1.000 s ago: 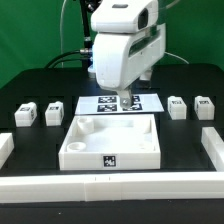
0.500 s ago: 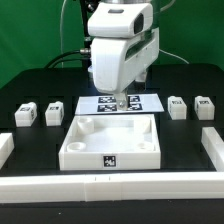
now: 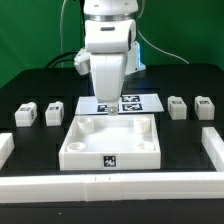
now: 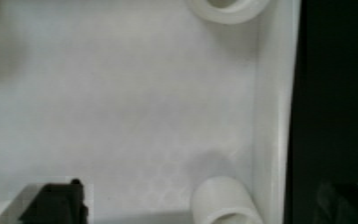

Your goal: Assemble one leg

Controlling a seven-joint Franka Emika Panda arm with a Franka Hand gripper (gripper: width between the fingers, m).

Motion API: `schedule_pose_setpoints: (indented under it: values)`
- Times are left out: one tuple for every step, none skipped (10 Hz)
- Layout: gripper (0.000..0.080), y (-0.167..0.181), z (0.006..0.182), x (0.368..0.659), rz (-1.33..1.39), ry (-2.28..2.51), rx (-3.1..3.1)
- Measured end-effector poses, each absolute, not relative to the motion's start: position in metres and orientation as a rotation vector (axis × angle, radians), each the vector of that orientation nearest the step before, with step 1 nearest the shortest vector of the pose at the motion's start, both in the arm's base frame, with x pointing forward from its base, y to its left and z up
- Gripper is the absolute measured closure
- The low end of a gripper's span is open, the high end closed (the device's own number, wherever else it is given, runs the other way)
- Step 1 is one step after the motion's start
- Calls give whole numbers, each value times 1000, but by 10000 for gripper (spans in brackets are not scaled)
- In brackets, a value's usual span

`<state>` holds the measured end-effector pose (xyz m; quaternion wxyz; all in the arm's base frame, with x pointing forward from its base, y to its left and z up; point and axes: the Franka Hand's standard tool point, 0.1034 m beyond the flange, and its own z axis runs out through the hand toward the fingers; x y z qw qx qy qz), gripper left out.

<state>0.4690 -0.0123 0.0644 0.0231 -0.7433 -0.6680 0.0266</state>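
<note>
Four small white legs with black-and-white tags stand on the black table. Two are at the exterior view's left (image 3: 27,113) (image 3: 54,112) and two at its right (image 3: 177,107) (image 3: 204,106). The large white square panel (image 3: 72,148) lies in the middle. My gripper (image 3: 104,107) hangs over the panel's back edge, apart from every leg. In the wrist view the gripper (image 4: 202,203) is open and empty, with its dark fingertips (image 4: 53,201) wide apart, the left one over the panel floor (image 4: 123,100), the right one beyond the panel's wall over the black table, and a round corner socket (image 4: 229,200) between them. A second socket (image 4: 229,8) also shows.
The marker board (image 3: 140,102) lies behind the panel, partly hidden by my arm. Long white bars run along the front (image 3: 110,184) and stand at both sides (image 3: 5,147) (image 3: 213,146). Cables hang behind the arm.
My arm has shifted toward the exterior view's left and the hand has turned about its vertical axis. It now stands over the panel's back edge. The legs and panel have not moved.
</note>
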Motion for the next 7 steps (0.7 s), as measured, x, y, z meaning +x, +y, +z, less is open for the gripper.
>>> schedule_pose_setpoints:
  values:
    - [150,-12,65,470,80,-2068,-2303]
    - [150,-13,64,470,81,-2068,-2303]
    - [150,-13,64,470,81,-2068,-2302]
    - [150,-13,63,467,86,-2073,-2293]
    - [150,-17,55,453,107,-2059,-2279]
    - [150,-20,47,438,135,-2035,-2274]
    - [150,-21,43,431,147,-2025,-2268]
